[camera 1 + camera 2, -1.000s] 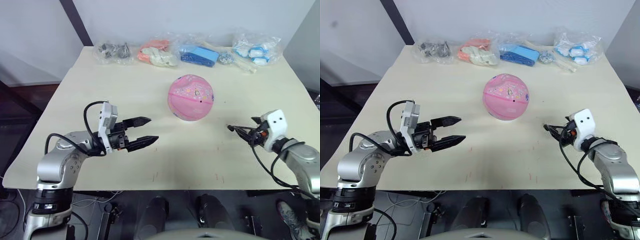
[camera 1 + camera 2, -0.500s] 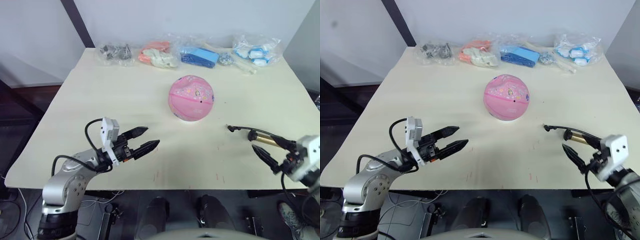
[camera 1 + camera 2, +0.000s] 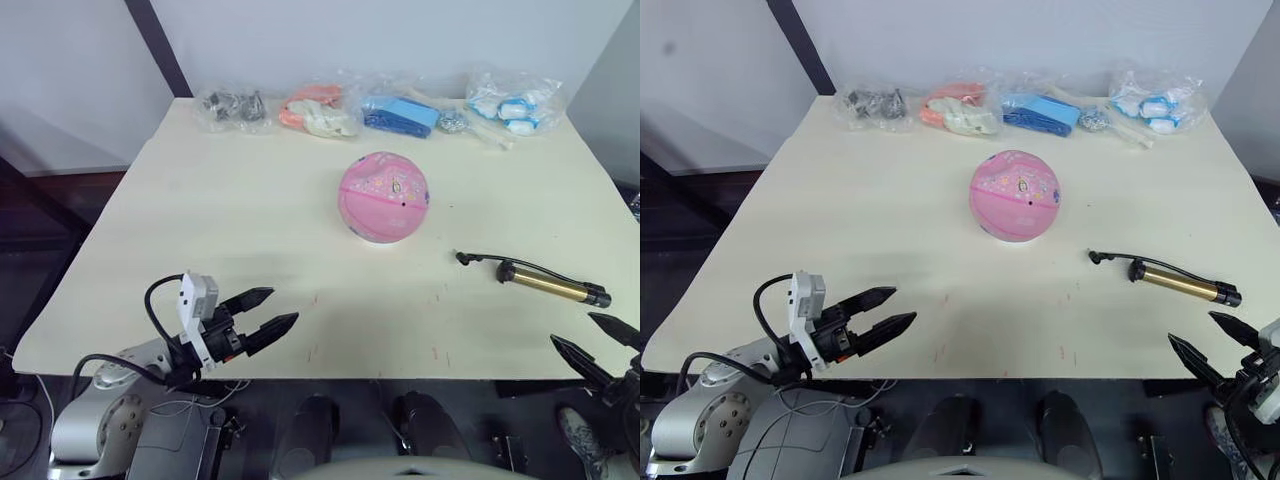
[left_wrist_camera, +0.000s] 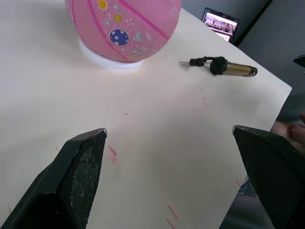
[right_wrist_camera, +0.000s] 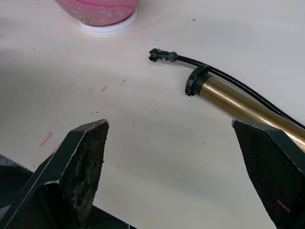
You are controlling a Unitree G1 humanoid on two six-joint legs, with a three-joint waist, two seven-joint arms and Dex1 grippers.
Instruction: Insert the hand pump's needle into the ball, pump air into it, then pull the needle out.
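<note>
Two head views: pink ball point(image 3: 383, 197) on a white ring at mid-table point(image 3: 250, 220); hand pump point(image 3: 545, 281) lying flat, right of the ball, hose tip toward it. Left gripper point(image 3: 262, 315) near the front edge, well left of the ball, fingers spread, empty. Right gripper point(image 3: 1208, 341) at the front edge below the pump, fingers apart, its wrist cut off. Bags point(image 3: 381, 105) behind the ball, contents hard to read.

Left wrist view: ball cropped at top, pump point(image 4: 224, 67) beyond.

Right wrist view: hose tip plainly visible; barrel end cut off.
</note>
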